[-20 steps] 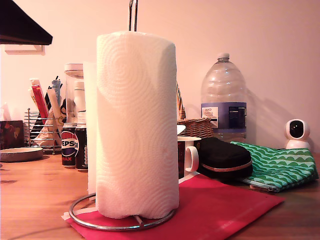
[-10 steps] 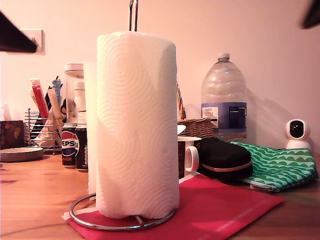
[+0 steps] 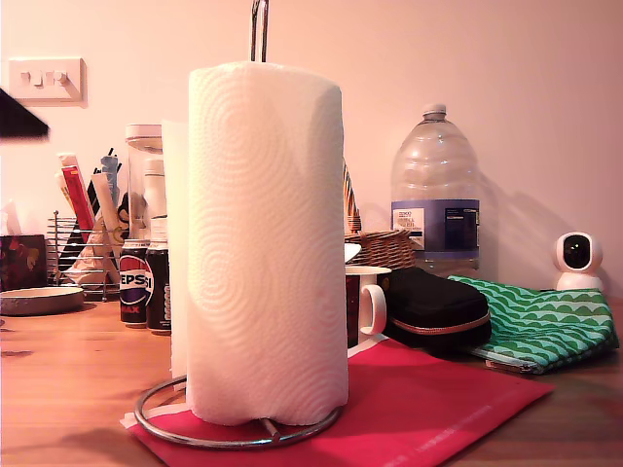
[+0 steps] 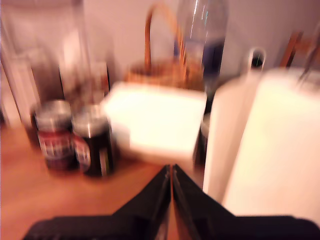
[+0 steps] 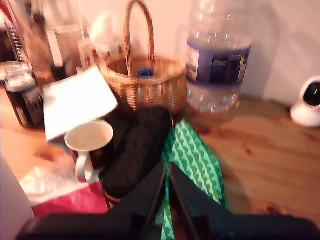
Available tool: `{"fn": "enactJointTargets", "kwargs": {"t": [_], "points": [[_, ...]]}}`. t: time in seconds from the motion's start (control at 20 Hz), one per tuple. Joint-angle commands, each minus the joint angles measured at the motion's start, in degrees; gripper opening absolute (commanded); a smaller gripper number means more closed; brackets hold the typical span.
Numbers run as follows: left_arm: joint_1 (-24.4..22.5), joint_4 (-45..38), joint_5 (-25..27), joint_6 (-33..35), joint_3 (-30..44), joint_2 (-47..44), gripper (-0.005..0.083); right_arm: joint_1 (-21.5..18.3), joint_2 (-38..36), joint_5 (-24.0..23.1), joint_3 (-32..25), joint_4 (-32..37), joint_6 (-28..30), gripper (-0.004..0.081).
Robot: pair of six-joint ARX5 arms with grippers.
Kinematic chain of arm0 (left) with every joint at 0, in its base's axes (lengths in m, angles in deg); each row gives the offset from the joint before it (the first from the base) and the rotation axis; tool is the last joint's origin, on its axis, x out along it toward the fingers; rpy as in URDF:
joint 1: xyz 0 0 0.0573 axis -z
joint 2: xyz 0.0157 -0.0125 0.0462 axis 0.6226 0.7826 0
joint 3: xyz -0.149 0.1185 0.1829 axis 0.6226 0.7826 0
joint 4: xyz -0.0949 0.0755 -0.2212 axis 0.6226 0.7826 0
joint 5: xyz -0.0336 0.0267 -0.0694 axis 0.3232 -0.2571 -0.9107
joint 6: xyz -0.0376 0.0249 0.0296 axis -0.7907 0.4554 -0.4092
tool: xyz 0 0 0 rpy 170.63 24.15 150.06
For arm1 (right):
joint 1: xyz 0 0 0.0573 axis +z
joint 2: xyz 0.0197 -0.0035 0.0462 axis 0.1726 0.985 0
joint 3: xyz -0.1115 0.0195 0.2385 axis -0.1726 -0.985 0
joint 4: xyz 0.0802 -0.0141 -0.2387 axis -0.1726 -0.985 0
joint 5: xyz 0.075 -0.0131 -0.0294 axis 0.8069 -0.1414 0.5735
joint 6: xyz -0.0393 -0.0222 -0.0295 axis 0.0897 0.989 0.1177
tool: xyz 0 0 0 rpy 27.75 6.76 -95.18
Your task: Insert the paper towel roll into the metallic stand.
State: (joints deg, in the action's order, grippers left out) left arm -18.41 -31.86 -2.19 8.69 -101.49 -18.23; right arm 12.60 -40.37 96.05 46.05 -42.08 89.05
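Note:
The paper towel roll (image 3: pixel 265 243) stands upright on the metallic stand, whose chrome loop (image 3: pixel 259 27) pokes out of the roll's top and whose ring base (image 3: pixel 156 428) circles its foot. A loose sheet edge hangs on the roll's side toward the exterior view's left. In the blurred first wrist view, my first gripper (image 4: pixel 171 171) is shut on nothing, apart from the roll (image 4: pixel 280 150). My second gripper (image 5: pixel 167 167) is also shut and empty, hovering over the green pouch (image 5: pixel 195 155). Only a dark piece of an arm (image 3: pixel 19 115) shows at the exterior view's left edge.
A red mat (image 3: pixel 438 399) lies under the stand. Behind it are a mug (image 3: pixel 368 297), a black case (image 3: pixel 436 306), a wicker basket (image 5: pixel 145 82), a water bottle (image 3: pixel 435 195), a white camera (image 3: pixel 579 258), soda cans (image 3: pixel 136 282), a white folded bag (image 5: pixel 75 102) and a metal wire rack (image 3: pixel 78 243).
The dark arm parts at the exterior view's top corners have drawn away; only a small piece at the left edge is left. The roll and stand have not moved.

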Motion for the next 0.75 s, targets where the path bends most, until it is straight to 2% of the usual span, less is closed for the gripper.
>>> {"fn": "enactJointTargets", "kwargs": {"t": [0.0,0.15,0.35,0.7], "points": [[-0.07,1.31,-0.37,-0.39,0.74,-1.84,-0.0023,-0.07,-1.77,0.15,-0.55,-0.28,-0.7,-0.001],[-0.07,4.94,-3.34,-3.28,0.74,-5.14,-0.0023,-0.07,-2.84,0.15,-0.55,-4.2,-1.05,-0.001],[-0.07,8.11,-3.45,-3.3,0.74,-5.81,-0.0023,-0.07,-2.73,0.15,-0.55,-10.27,-0.98,-0.001],[-0.07,18.34,-3.45,-3.3,0.74,-5.81,-0.0023,-0.07,-2.73,0.13,-0.55,-19.91,-0.96,-0.001]]}}
